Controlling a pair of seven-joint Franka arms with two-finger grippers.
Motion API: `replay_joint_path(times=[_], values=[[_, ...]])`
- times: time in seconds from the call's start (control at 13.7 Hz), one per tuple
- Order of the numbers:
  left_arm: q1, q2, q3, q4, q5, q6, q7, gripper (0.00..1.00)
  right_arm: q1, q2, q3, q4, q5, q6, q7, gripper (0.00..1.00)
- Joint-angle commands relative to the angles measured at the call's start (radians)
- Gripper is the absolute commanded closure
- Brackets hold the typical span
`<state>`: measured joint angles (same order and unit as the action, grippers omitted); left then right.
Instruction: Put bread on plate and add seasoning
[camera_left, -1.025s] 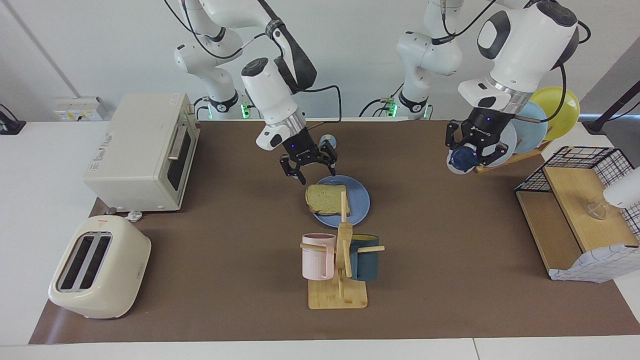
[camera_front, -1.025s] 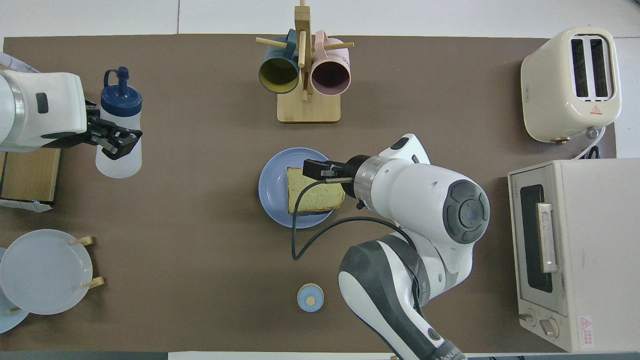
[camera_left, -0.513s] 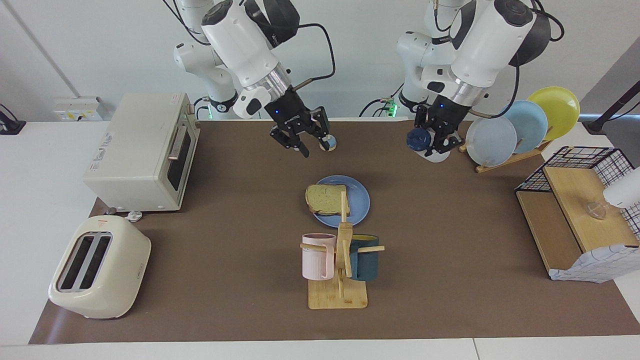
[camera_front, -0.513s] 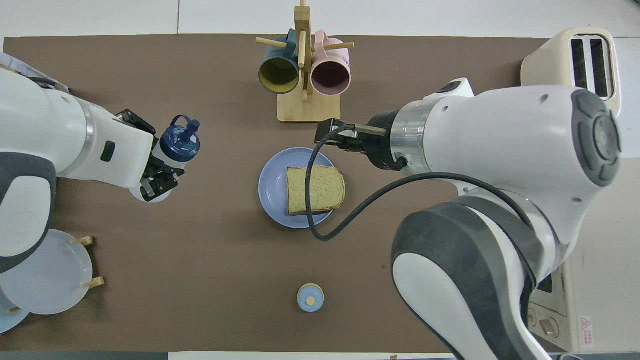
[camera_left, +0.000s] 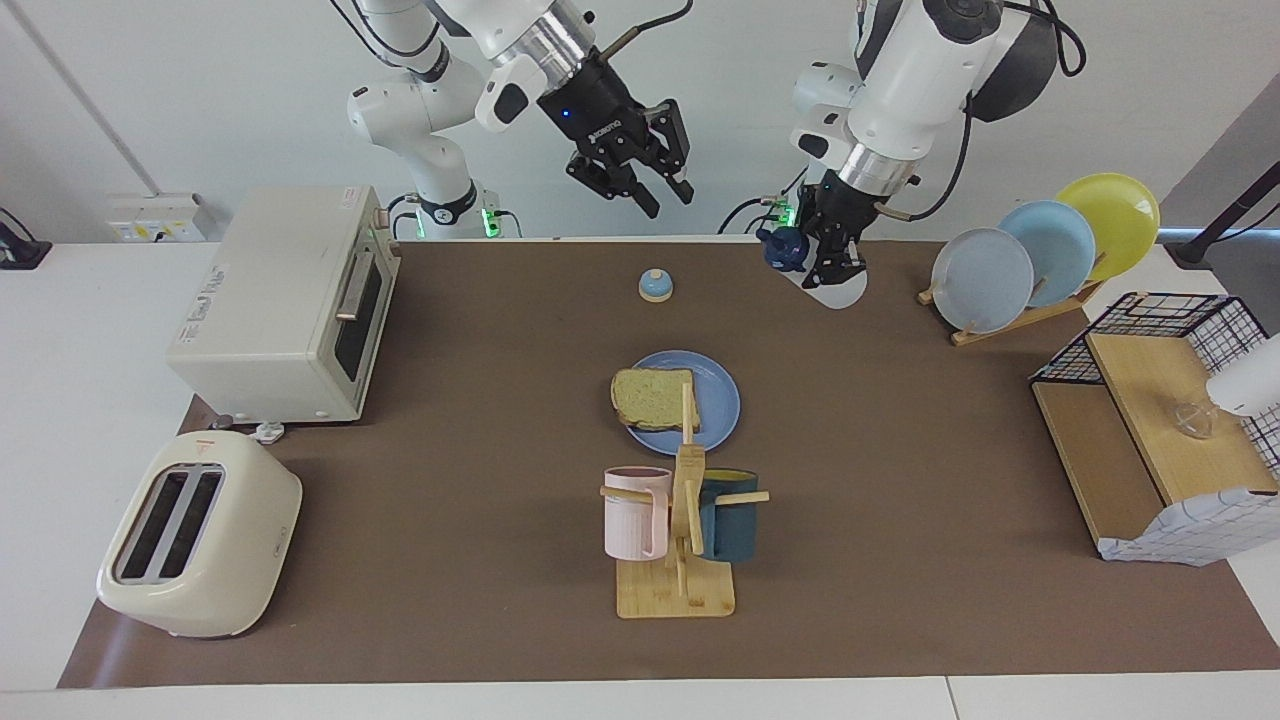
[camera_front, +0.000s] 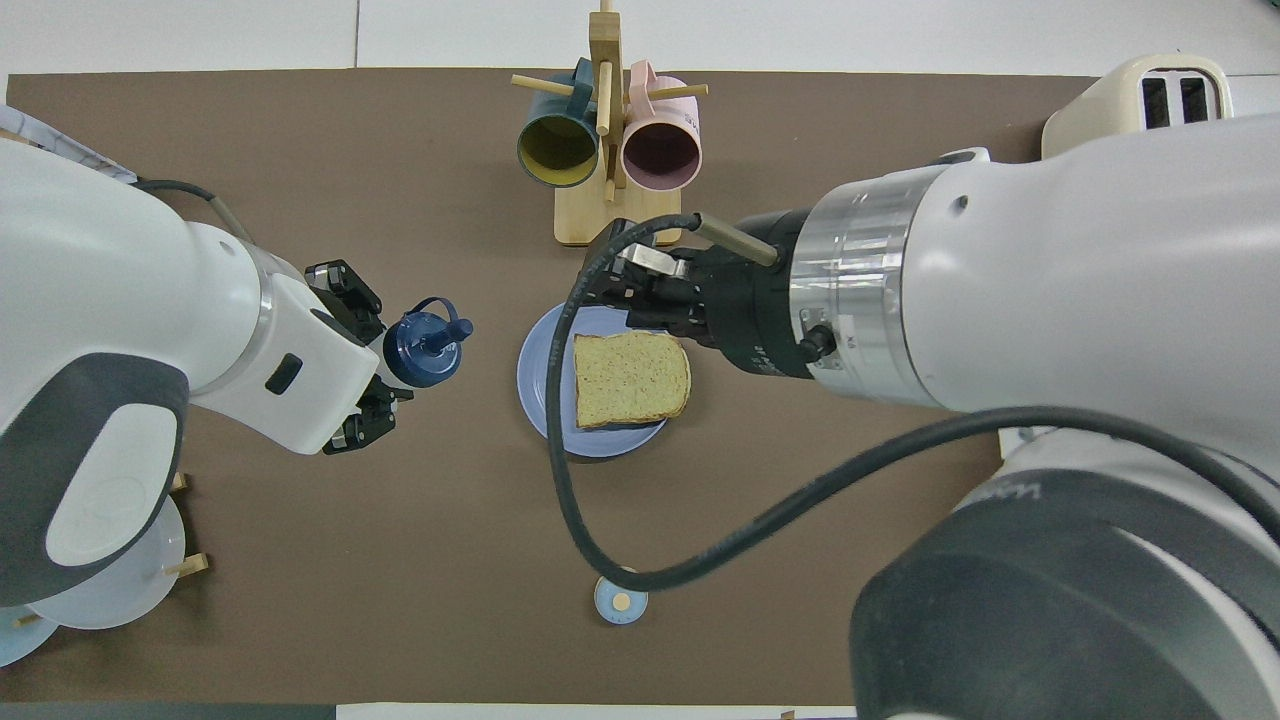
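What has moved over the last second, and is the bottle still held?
Yes. The left gripper has kept its grip on the seasoning bottle and carried it from beside the plate rack toward the blue plate. The right gripper has lifted away from the bread, open and empty. Bread, plate, mugs and bell have stayed put.

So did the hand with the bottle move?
Yes. The left hand carried the seasoning away from the plate rack, toward the bell's end of the table, high in the air.

Table: plate, bell, toaster, oven.
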<state>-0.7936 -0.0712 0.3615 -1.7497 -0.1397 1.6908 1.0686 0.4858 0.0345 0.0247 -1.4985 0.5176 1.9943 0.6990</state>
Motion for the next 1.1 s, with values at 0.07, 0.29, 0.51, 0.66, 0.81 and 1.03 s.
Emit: replay_joint_path(times=[0.07,0.29,0.51,0.66,0.81,1.03], values=[[-0.027,-0.036,0.010,-0.031,-0.032,-0.017,0.033,1.00,0.060,0.044,0.011,0.029,-0.091,0.055,0.039,0.66],[-0.027,-0.036,0.010,-0.031,-0.063,-0.028,0.034,1.00,0.074,0.062,0.011,0.024,-0.093,0.115,0.050,0.65],[-0.027,-0.036,0.010,-0.031,-0.063,-0.029,0.033,1.00,0.092,0.087,0.011,0.001,-0.093,0.169,0.048,0.65],[-0.029,-0.036,0.008,-0.033,-0.063,-0.029,0.033,1.00,0.100,0.093,0.011,-0.003,-0.093,0.181,0.051,0.65],[-0.029,-0.036,0.005,-0.033,-0.064,-0.029,0.031,1.00,0.123,0.093,0.011,-0.018,-0.097,0.178,0.059,0.65],[-0.029,-0.036,0.005,-0.033,-0.072,-0.033,0.031,1.00,0.125,0.093,0.011,-0.019,-0.102,0.173,0.063,0.65]])
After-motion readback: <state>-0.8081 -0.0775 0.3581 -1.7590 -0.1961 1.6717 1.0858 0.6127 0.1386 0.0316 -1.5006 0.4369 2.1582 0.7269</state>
